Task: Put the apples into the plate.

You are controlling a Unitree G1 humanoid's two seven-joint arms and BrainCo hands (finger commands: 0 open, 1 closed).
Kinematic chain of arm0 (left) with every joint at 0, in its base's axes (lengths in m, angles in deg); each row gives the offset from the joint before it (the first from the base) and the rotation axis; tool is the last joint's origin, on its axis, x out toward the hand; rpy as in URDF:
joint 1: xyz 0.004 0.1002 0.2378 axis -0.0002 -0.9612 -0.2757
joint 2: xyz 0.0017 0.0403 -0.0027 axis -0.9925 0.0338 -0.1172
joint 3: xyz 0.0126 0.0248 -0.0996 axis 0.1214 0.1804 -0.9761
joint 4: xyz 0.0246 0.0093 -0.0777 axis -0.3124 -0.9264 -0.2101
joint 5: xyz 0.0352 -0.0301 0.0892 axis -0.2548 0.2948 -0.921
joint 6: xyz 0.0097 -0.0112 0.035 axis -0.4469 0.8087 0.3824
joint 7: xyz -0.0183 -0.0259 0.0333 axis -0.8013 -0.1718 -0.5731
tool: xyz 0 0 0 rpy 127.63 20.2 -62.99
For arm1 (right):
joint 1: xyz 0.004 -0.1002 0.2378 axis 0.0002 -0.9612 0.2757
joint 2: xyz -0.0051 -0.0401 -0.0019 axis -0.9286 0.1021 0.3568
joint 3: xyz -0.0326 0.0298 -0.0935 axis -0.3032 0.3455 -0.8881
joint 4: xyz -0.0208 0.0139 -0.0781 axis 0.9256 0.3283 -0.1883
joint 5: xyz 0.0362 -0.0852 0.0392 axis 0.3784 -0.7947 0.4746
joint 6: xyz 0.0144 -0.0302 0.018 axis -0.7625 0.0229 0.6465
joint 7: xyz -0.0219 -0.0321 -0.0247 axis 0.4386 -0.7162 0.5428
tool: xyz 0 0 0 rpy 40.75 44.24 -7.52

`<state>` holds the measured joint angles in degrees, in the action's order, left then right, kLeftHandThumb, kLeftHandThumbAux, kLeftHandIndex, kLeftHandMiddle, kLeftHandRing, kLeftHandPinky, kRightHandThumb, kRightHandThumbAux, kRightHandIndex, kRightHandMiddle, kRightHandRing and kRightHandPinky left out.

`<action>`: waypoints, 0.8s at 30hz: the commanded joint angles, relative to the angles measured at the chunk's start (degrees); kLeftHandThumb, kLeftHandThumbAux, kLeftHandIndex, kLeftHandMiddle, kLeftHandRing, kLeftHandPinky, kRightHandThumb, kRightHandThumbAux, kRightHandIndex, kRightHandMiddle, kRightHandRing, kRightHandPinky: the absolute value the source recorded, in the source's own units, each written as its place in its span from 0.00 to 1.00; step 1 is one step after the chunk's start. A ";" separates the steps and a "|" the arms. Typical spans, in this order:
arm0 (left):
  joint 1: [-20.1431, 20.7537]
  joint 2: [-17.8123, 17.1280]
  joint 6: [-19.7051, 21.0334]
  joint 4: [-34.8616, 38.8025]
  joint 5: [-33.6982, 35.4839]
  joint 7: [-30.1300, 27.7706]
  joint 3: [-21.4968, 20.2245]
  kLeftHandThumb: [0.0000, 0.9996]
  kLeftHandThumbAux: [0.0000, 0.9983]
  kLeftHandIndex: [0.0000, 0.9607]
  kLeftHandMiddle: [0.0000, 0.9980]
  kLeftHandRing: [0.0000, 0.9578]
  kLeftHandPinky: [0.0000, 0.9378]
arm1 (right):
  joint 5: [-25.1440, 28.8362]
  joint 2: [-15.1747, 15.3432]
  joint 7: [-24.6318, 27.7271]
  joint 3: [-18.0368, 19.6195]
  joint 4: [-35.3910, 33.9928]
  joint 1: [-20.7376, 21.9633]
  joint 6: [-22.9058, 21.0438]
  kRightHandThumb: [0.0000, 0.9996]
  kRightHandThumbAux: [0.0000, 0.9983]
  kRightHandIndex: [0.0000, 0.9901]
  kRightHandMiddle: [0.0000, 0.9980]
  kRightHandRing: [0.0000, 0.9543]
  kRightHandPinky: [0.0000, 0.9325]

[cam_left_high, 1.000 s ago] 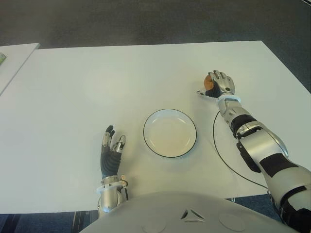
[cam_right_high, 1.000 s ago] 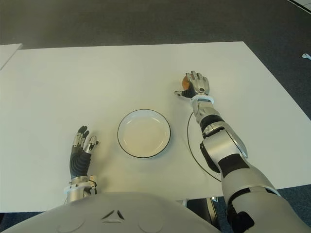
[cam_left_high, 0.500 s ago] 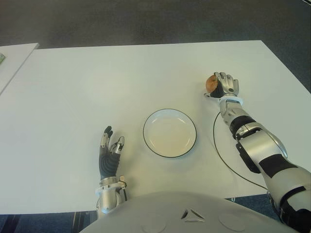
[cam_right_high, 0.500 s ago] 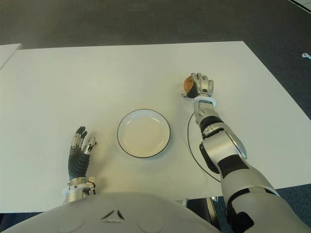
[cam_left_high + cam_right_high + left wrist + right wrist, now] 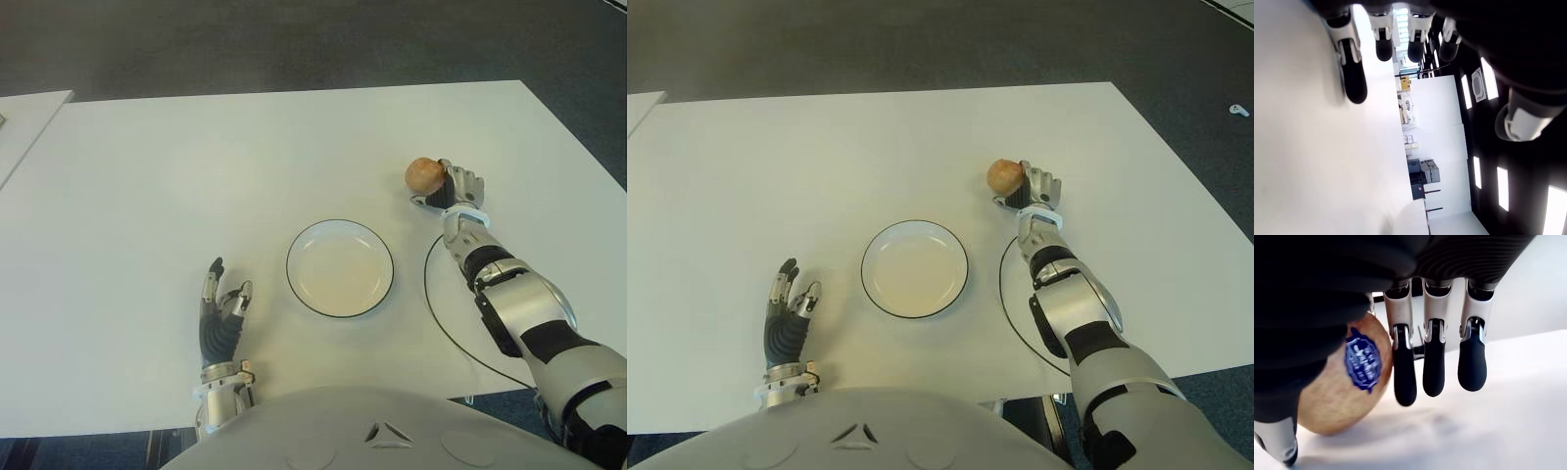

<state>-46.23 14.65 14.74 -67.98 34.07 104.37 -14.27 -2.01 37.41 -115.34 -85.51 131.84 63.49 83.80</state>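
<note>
A tan apple [image 5: 422,173] with a blue sticker [image 5: 1362,363] is at the table's right, beyond and to the right of the plate. My right hand [image 5: 449,184] is beside it, without a firm hold: the apple shows at the hand's left side, against the palm and thumb, while three fingers [image 5: 1434,367] curl down beside it. It rests on the white table [image 5: 196,176], with its shadow beneath. The white plate [image 5: 340,222] with a dark rim holds nothing. My left hand [image 5: 223,313] shows open near the front edge, left of the plate.
A black cable [image 5: 431,294] loops on the table between the plate and my right forearm. A second white table [image 5: 29,113] stands at the far left. Dark floor lies beyond the far edge.
My right hand has moved off the apple, so the apple now shows at its left instead of under the fingers. The left hand has stayed about where it was.
</note>
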 commanded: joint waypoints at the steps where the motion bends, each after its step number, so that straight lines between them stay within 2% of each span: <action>1: -0.05 0.29 1.95 -3.13 -0.77 0.87 -0.72 0.00 0.49 0.00 0.00 0.00 0.00 | -0.18 -3.31 4.63 -0.69 2.18 -4.56 0.74 0.96 0.66 0.47 0.53 0.43 0.70; 14: 1.44 0.57 -0.60 -5.22 -0.74 1.12 -1.24 0.00 0.50 0.00 0.00 0.00 0.00 | -0.58 -3.13 4.68 -1.14 2.23 -4.28 0.58 0.96 0.66 0.47 0.52 0.43 0.72; 24: 1.67 0.70 -0.78 -5.66 -0.40 1.03 -1.85 0.00 0.51 0.00 0.00 0.00 0.00 | -0.66 -3.34 4.63 -1.20 2.26 -4.37 0.53 0.96 0.66 0.47 0.53 0.42 0.72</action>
<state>-44.08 15.01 12.04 -70.41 33.50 104.92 -15.47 -1.81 37.24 -114.79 -85.46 131.86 63.35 84.87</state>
